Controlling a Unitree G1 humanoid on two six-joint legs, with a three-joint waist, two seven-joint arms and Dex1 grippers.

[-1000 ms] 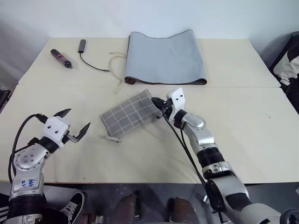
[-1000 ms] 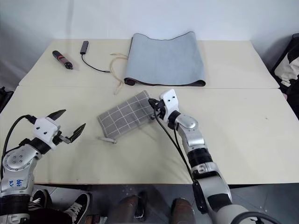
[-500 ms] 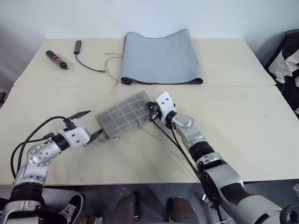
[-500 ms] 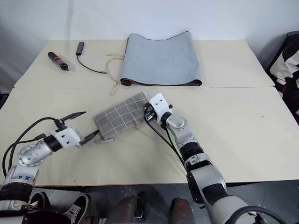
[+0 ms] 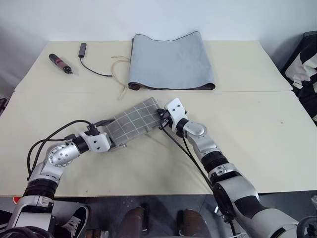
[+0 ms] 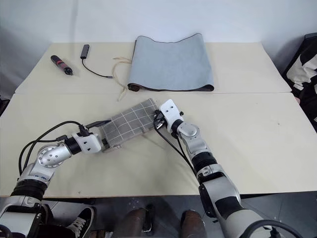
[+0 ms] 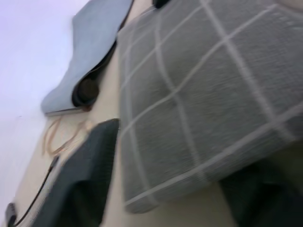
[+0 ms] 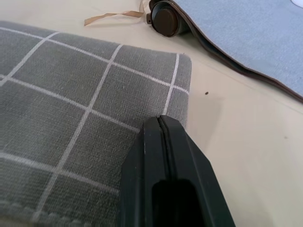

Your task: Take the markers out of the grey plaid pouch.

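The grey plaid pouch point(image 5: 133, 121) lies flat and slanted in the middle of the table. It looks closed, and the markers are hidden. My left gripper point(image 5: 114, 134) is at the pouch's near left end, open. Its jaws stand on either side of that corner, close against the fabric point(image 7: 199, 104). My right gripper point(image 5: 161, 115) is shut at the pouch's far right end, with its tip point(image 8: 158, 120) over the fabric edge point(image 8: 61, 104). Whether it pinches anything there is hidden.
A large plain grey mat point(image 5: 171, 62) lies rolled at its ends behind the pouch, with tan string point(image 5: 121, 74) beside it. A dark pen-like tool with a red band point(image 5: 61, 63) and a black cable point(image 5: 86, 49) lie at the far left. A dark bag point(image 5: 307, 59) sits past the right edge.
My left gripper has swung right to the pouch's left end and its jaws have narrowed around the corner. The right gripper has stayed shut at the right end.
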